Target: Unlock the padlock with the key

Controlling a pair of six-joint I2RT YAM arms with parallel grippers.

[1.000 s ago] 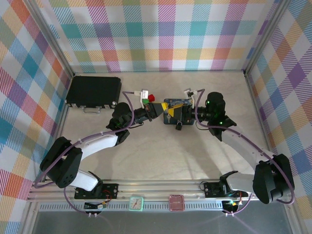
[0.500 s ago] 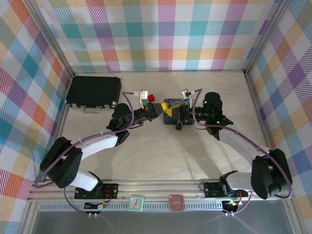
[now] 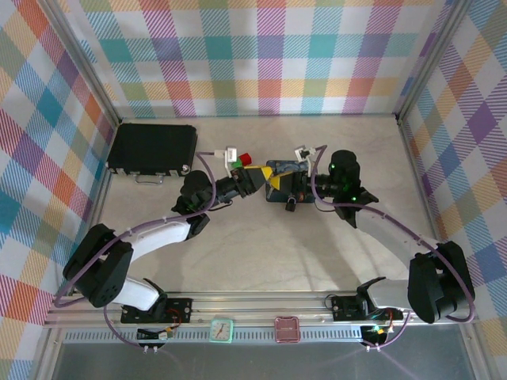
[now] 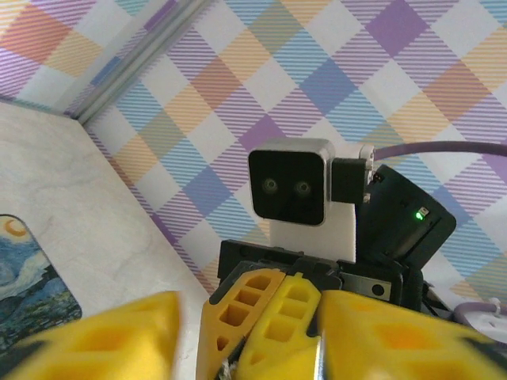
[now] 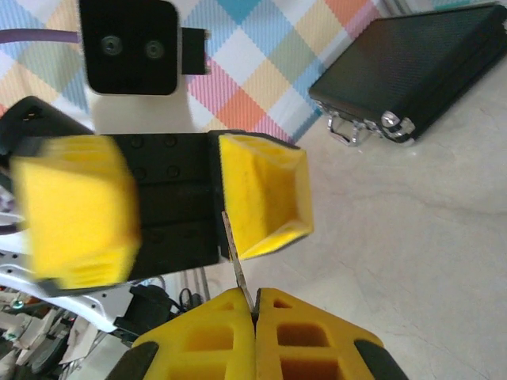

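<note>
- Clenching the right gripper (image 5: 255,305) tight on the key (image 5: 237,265), thin silvery blade poking up from between the shut yellow fingertips.
- Facing the left gripper (image 5: 170,207) head-on, released, one yellow finger (image 5: 261,198) just beside the blade and the other well off to the far side, so not pinching anything.
- Reading this as the hand-across step: getting the key settled in the right claw, above the blue painted tin (image 4: 24,285).
- Calling next for backing the released claw clear, then bringing the key down to the padlock (image 3: 291,206), lying small and dark on the table just beside the tin's near edge.
- Needing a fine line-up of blade and keyhole, probably with the lock steadied by the freed claw.
- Showing the tin painted side up, inside hidden.
- Showing the black case (image 3: 152,147) latched shut, well apart to the left, contents hidden too.
</note>
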